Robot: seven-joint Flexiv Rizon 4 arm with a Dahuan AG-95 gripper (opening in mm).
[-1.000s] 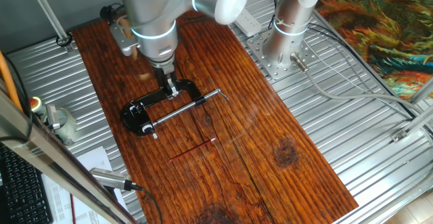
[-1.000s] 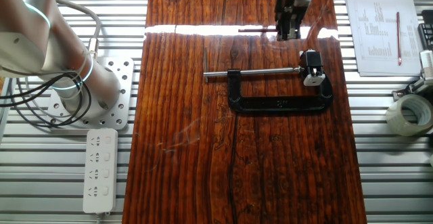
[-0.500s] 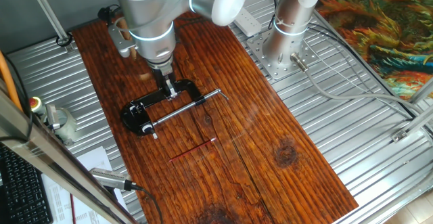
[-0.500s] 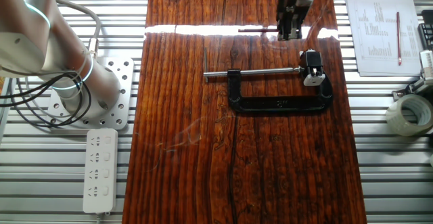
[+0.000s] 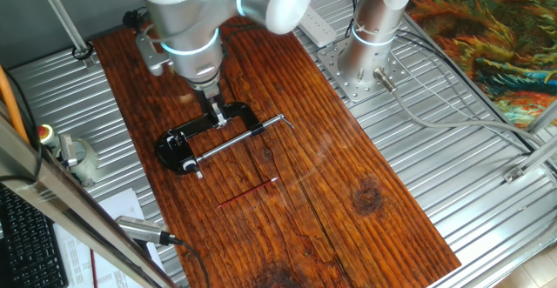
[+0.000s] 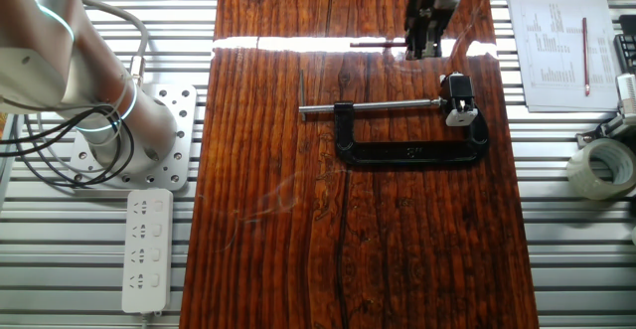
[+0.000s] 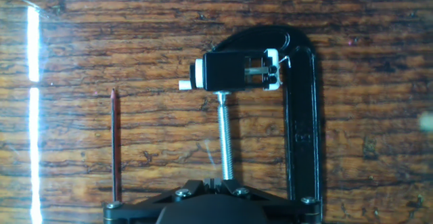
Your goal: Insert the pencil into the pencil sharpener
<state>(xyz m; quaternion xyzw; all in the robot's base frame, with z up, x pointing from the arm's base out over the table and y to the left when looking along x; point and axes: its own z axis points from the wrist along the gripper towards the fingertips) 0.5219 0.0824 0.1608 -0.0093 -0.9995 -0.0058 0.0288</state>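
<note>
The thin red pencil (image 5: 248, 194) lies flat on the wooden board, apart from everything; it also shows in the other fixed view (image 6: 378, 43) and at the left of the hand view (image 7: 114, 146). The pencil sharpener (image 7: 237, 72), a small black box with white ends, sits clamped in the black C-clamp (image 7: 301, 122) at the tip of its silver screw rod (image 7: 225, 136); the sharpener also shows in the other fixed view (image 6: 457, 98). My gripper (image 7: 218, 181) hangs above the board over the clamp's screw rod, its fingers together and empty (image 5: 214, 105) (image 6: 422, 51).
The board (image 6: 298, 230) lies on a ribbed metal table. A second arm's base (image 6: 129, 135) and a power strip (image 6: 146, 249) stand to one side. A tape roll (image 6: 596, 167) and a paper sheet (image 6: 556, 61) lie on the other side.
The arm's wrist has shifted slightly down and to the left in one fixed view. The pencil, clamp and sharpener have not moved.
</note>
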